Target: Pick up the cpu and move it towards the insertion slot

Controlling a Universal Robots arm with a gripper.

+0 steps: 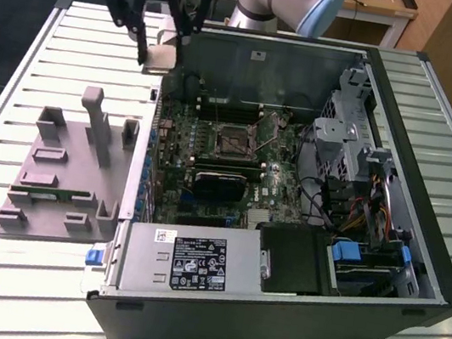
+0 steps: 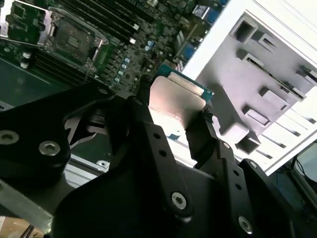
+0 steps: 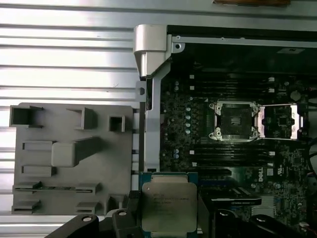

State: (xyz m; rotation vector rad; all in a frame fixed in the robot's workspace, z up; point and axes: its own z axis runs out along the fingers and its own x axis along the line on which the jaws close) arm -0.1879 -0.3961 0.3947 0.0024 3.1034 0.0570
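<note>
So the arm's black two-finger gripper (image 1: pixel 161 49) is hanging up in the air over the near wall of the opened black tower case (image 1: pixel 382 272), and its jaws are clamped on the cpu (image 1: pixel 160 57), the small flat square chip with the silvery metal top and thin green rim; the fingers pinch it by two opposite edges, which I'd guess is so the contact side never gets touched; in the first wrist view the cpu (image 3: pixel 169 206) sits flat with its lid facing the camera, fingers hugging either side, and in the second wrist view you can see the pale chip (image 2: pixel 176 101) held between the two black fingers (image 2: pixel 148 129) with a bit of green board edge poking past them

The insertion slot (image 1: pixel 234 143), the square socket with the shiny metal frame and dark centre, sits on the green motherboard (image 1: pixel 204 145) well apart from the chip, further into the case; its metal retention lid (image 3: pixel 280 121) is flipped open beside it, so the socket (image 3: pixel 235 120) looks ready to take something; chip's clearly picked up but not over the slot yet, I'd say maybe halfway through the move

Off to the exterior view's left there's the grey plastic tray (image 1: pixel 51 185) with moulded pockets lying on the slatted metal table (image 1: pixel 20 59), and a narrow green memory stick (image 1: pixel 63 193) lies in one of its pockets
</note>
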